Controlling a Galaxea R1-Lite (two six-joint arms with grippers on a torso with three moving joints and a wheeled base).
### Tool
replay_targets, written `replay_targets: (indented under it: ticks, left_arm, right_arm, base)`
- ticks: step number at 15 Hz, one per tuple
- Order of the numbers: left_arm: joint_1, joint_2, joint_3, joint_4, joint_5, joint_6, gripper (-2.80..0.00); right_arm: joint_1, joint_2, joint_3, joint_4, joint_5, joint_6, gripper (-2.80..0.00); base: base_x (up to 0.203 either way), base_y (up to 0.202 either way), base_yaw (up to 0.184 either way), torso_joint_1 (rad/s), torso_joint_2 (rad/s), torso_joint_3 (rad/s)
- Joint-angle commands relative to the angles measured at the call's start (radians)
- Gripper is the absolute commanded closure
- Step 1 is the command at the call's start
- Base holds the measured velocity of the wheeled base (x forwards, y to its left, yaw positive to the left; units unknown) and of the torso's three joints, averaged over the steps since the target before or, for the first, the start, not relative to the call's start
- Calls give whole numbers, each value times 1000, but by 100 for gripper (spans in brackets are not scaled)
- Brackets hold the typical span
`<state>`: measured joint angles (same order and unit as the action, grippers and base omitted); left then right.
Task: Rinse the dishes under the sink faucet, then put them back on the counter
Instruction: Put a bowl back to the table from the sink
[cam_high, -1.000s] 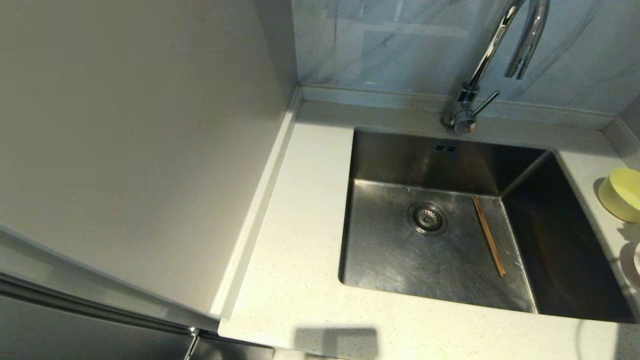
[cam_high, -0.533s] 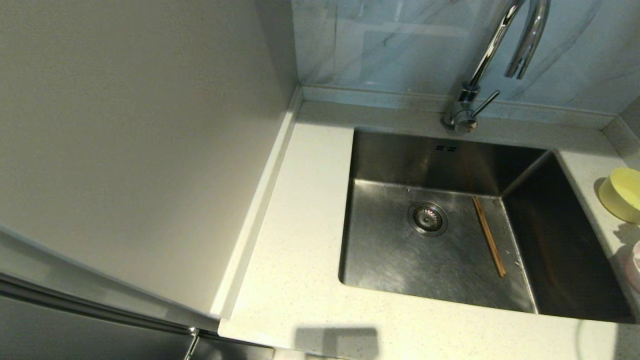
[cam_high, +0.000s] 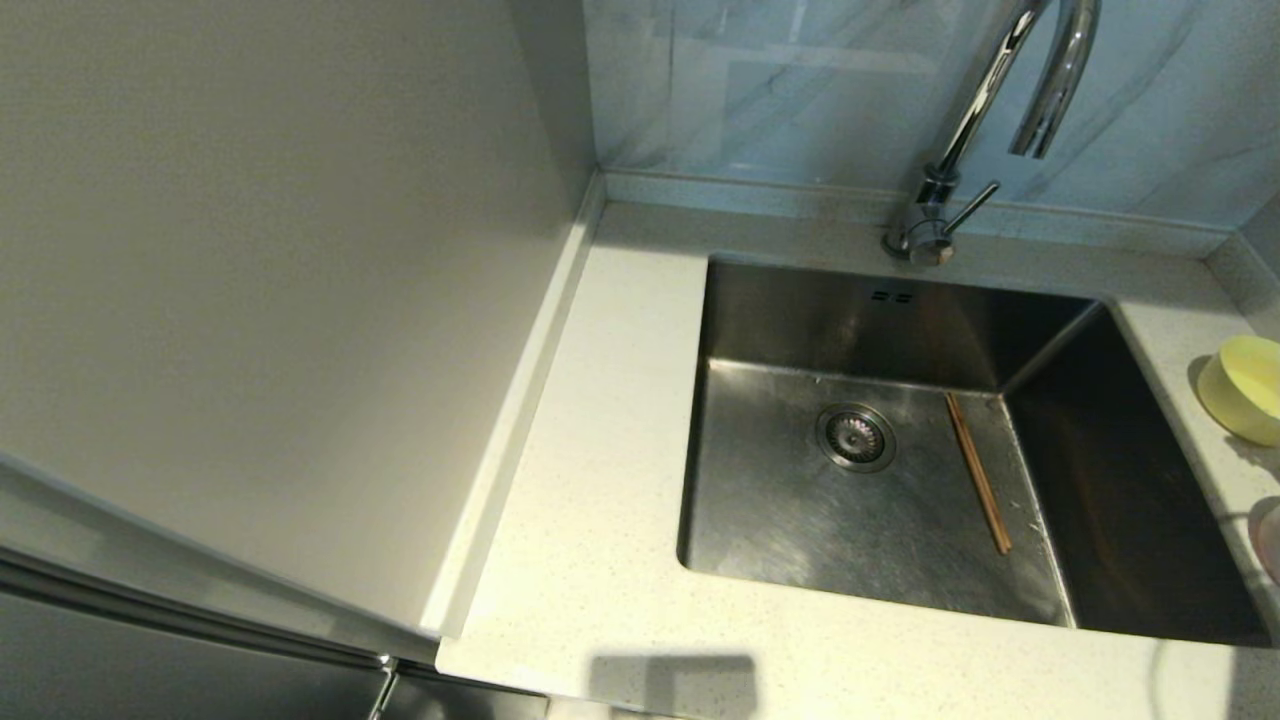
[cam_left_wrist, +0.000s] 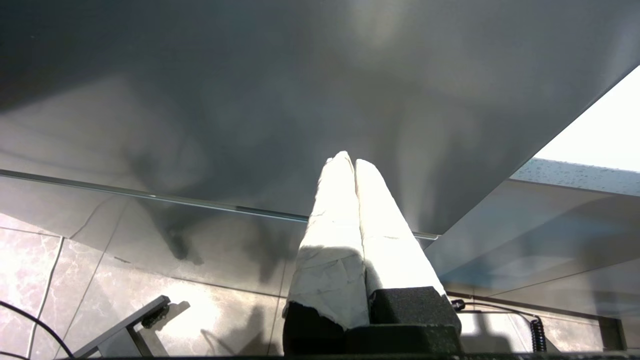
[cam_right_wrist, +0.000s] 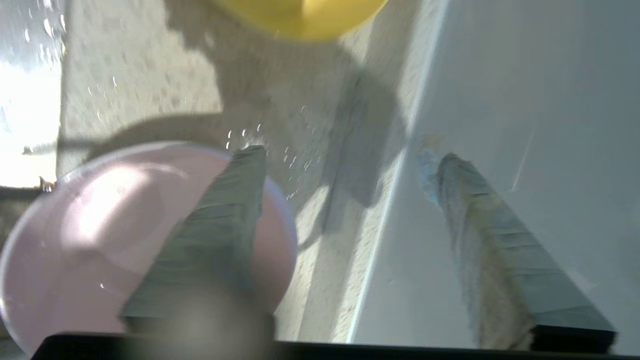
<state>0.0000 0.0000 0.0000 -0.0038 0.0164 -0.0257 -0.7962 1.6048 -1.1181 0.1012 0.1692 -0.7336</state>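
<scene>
Both sets of jaws are out of the head view and are showing only in the wrist views. On the right gripper (cam_right_wrist: 340, 155) the jaws are standing wide open and holding nothing. One finger is sitting in front of the pink bowl (cam_right_wrist: 90, 240); whether it is touching the bowl I cannot tell. The other finger is over by the pale wall. The pink bowl is resting on the speckled tabletop (cam_right_wrist: 150, 80), and the yellow bowl (cam_right_wrist: 300, 15) is lying just past it.

On the left gripper (cam_left_wrist: 350, 162) the jaws are pressed together and holding nothing. That arm is hanging low beside a dark cabinet front, above the tiled floor (cam_left_wrist: 60, 270).

From the head view, the yellow bowl (cam_high: 1245, 388) is sitting on the tabletop (cam_high: 600, 480) to the right of the sink (cam_high: 800, 320). The pink bowl (cam_high: 1270, 540) is peeking in at the edge, nearer the robot. The chopsticks (cam_high: 978, 486) are lying flat on the sink bottom, to the right of the drain strainer (cam_high: 855, 437). The faucet (cam_high: 1000, 90) is standing behind the sink.
</scene>
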Motion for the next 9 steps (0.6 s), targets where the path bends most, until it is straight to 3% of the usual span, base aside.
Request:
replay_targets:
  ticks: [1,4,9]
  left_arm:
    - [0,-3,0,-1,0,0,0]
    - [0,-3,0,-1,0,0,0]
    - [0,-3,0,-1,0,0,0]
  right_arm:
    - [3,-46,0,-15,33,-2,-280]
    - [15,-182,22,-16,101,62,-280]
    - [138,-394,213,-15,102,121,-280]
  base:
    - [0,0,0,0,0,0]
    - [0,0,0,0,0,0]
    - [0,0,0,0,0,0]
